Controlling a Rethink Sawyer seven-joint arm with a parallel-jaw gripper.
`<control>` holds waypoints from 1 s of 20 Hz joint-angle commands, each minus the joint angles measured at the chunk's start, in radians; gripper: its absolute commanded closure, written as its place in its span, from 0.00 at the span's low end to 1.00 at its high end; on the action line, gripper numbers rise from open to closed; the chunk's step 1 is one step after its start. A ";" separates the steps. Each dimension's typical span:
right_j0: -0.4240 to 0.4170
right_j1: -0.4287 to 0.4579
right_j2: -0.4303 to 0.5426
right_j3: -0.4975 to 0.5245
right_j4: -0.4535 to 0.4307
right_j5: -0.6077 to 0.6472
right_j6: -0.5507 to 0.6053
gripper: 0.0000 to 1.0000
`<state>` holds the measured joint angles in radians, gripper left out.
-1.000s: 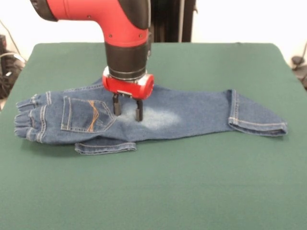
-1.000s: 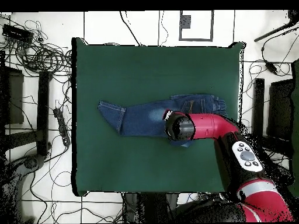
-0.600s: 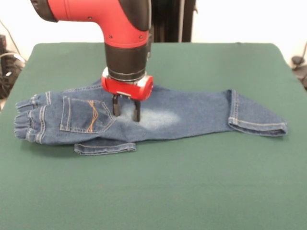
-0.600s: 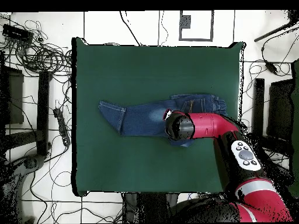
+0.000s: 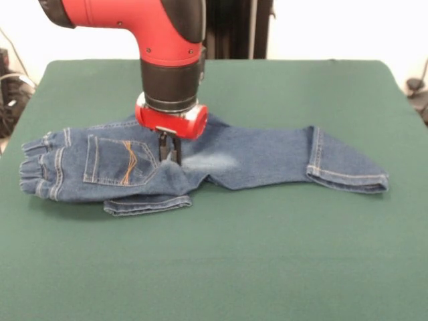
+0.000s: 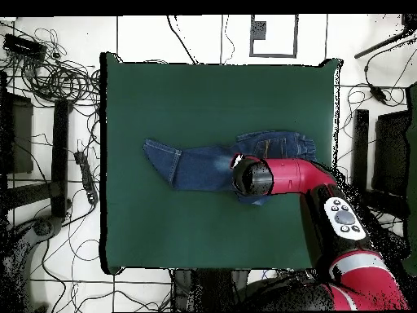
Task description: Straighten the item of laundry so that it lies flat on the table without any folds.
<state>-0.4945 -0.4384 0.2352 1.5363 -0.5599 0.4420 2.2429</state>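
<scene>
The item of laundry (image 5: 267,160) is a small pair of blue jeans lying across the green table (image 5: 267,267). Its gathered waistband (image 5: 37,170) is at the left, beside a back pocket (image 5: 120,160) with orange stitching. One leg stretches right to its cuff (image 5: 348,172). The other leg is folded under, and only its cuff (image 5: 147,204) peeks out in front. My gripper (image 5: 170,155) stands upright just right of the pocket, shut on a pinch of denim beside a faded patch. In the overhead view the arm's head (image 6: 248,178) hides the gripper and covers part of the jeans (image 6: 191,167).
Green cloth (image 6: 204,98) stretches wide on all sides of the jeans. Off the table, tangled cables (image 6: 57,73) and dark stands (image 6: 61,155) line the floor. The red arm (image 6: 326,204) reaches in from one table corner.
The fingers have closed together on the denim. The gripper has shifted slightly toward the waistband, dragging the long leg and its cuff the same way.
</scene>
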 commanded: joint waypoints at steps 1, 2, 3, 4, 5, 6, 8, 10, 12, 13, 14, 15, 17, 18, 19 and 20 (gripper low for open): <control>0.008 0.114 -0.001 -0.006 -0.032 0.035 -0.043 1.00; 0.009 0.105 0.006 0.001 -0.031 0.052 -0.060 1.00; 0.010 0.090 0.015 0.010 -0.028 0.070 -0.074 1.00; 0.012 0.075 0.021 0.019 -0.015 0.094 -0.078 1.00; 0.014 0.053 0.023 0.035 0.004 0.118 -0.069 1.00; 0.020 0.029 0.020 0.048 0.030 0.148 -0.048 1.00; 0.037 -0.036 0.007 0.085 0.080 0.206 -0.002 1.00; 0.039 -0.098 0.016 0.110 0.116 0.244 0.002 1.00; 0.043 -0.159 0.024 0.113 0.142 0.300 -0.019 1.00; 0.044 -0.180 0.028 0.109 0.154 0.329 -0.029 1.00; 0.048 -0.201 0.030 0.107 0.162 0.354 -0.039 1.00; 0.052 -0.219 0.031 0.100 0.168 0.377 -0.044 1.00; 0.061 -0.253 0.030 0.085 0.184 0.430 -0.044 1.00; 0.062 -0.265 0.033 0.079 0.192 0.449 -0.044 1.00; 0.062 -0.274 0.039 0.073 0.194 0.456 -0.049 1.00; 0.062 -0.283 0.045 0.067 0.196 0.464 -0.054 1.00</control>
<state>-0.4771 -0.6293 0.2343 1.5695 -0.4371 0.7239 2.2429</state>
